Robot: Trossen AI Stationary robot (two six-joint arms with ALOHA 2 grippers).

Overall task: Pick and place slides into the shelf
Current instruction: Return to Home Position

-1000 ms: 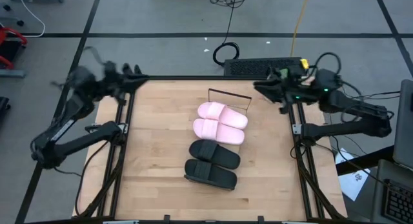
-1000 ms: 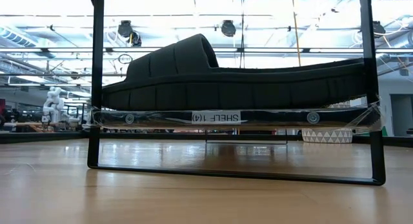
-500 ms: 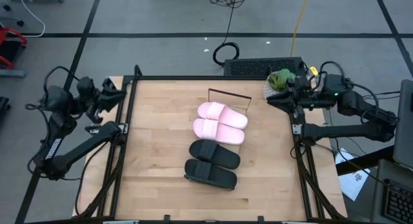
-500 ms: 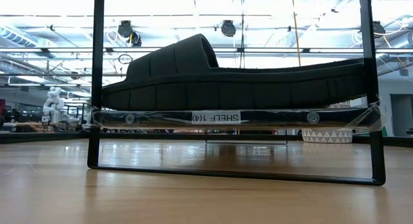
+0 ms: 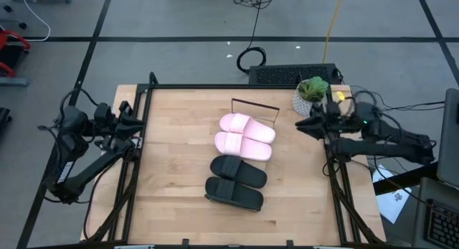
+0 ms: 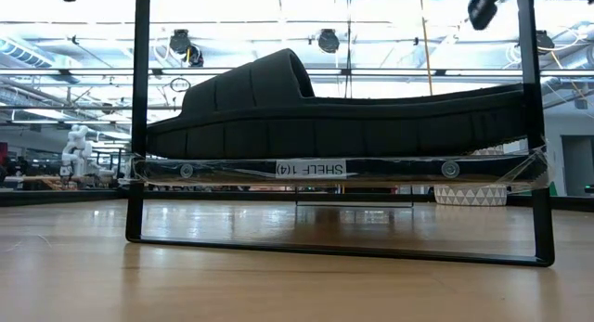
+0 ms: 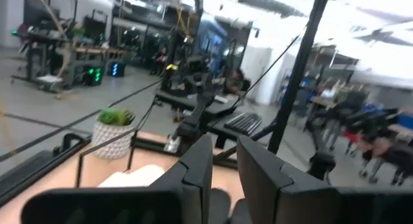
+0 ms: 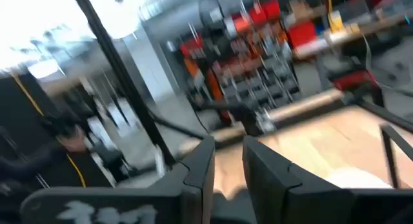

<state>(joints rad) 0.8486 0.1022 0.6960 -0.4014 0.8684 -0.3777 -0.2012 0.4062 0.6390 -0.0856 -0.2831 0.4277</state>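
All four slides (image 5: 239,163) sit in a row on the shelf (image 5: 254,105) mid-desk. Left gripper (image 5: 133,120) and right gripper (image 5: 301,125) look nearly closed, empty, probably parking; we'd keep them clear.

Left claw (image 5: 135,123) and right claw (image 5: 301,125) at opposite table edges, fingers nearly together, empty.

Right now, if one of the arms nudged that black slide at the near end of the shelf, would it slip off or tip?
The black slide would probably slip rather than tip: it lies flat on its sole, low and wide. It sits at the shelf's near end with little board to spare, so an outward push could drop it. Its thick ribbed sole looks rubbery, likely bending slightly and gripping some.
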